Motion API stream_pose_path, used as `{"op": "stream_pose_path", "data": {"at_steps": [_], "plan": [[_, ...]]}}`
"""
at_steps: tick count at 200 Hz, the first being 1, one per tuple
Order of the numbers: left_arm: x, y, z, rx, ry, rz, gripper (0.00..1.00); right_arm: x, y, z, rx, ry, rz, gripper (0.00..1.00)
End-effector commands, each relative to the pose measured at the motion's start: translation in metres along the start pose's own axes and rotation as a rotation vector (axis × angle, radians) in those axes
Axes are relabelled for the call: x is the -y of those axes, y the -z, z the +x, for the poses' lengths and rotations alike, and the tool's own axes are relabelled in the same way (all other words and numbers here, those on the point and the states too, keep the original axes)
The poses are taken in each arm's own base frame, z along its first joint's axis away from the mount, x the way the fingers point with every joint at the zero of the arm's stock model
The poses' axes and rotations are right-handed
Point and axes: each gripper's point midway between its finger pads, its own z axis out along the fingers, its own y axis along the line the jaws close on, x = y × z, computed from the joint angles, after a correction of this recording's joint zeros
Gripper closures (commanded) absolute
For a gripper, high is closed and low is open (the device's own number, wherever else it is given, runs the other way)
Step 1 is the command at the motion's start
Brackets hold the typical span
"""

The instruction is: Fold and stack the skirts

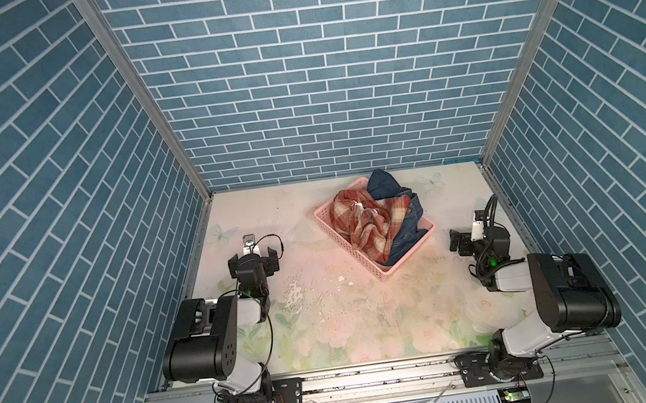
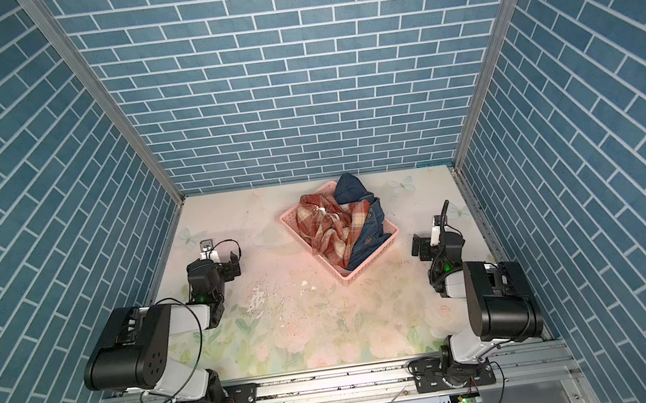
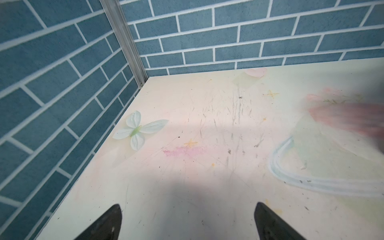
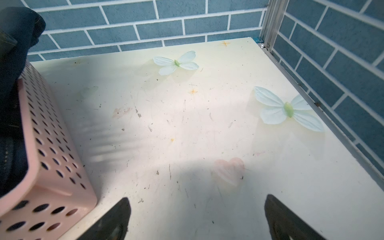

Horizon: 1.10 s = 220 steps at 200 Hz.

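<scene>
3 skirts: all heaped in the pink basket (image 1: 410, 255), none folded, none out on the table (image 1: 328, 327); job at zero.
Basket spot: about 1 o'clock from table centre in both top views, set skew to the table edges.
Plaid skirt (image 1: 363, 218): rust-red and cream, crumpled on top, fills the 9 o'clock half, one flap running down toward the 6 o'clock corner.
Denim skirts (image 1: 408, 229): dark blue, under the plaid along the 3 o'clock side, lighter stitching showing. A dark blue hump (image 1: 384, 184) spills over the rim at 12 o'clock. Can't tell where one ends and the other starts.
Left gripper (image 3: 188, 223): jaws wide apart, nothing between them, over bare table at 9 o'clock of the basket, well apart from it.
Right gripper (image 4: 200, 220): jaws wide apart, empty, at 3 o'clock of the basket, near its perforated wall, not touching.
Step, my read: first pick; plaid goes first since it's on top.
How: pinch a raised fold of plaid only, then lift straight up so it peels off the denim.
Risk: cloth looks tangled, so denim may ride up. The basket looks light and may drag or tip; the second gripper could pin the rim.
Drop zone: open table at 6 o'clock of the basket, between the arms; spread flat before folding.
Handling guess: plaid thin and floppy, denim stiffer and heavier.
</scene>
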Motion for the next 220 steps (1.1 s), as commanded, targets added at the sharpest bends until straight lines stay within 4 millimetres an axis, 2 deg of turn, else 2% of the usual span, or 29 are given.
{"op": "stream_pose_path", "data": {"at_steps": [1, 220], "plan": [[0.0010, 0.0011, -0.0050, 0.018, -0.003, 0.005, 0.00, -0.0021, -0.0039, -0.0171, 0.043, 0.041, -0.010, 0.01], [0.0018, 0.0010, -0.0041, 0.014, -0.006, -0.002, 0.00, 0.0009, -0.0046, -0.0169, 0.038, 0.031, -0.004, 0.01]]}}
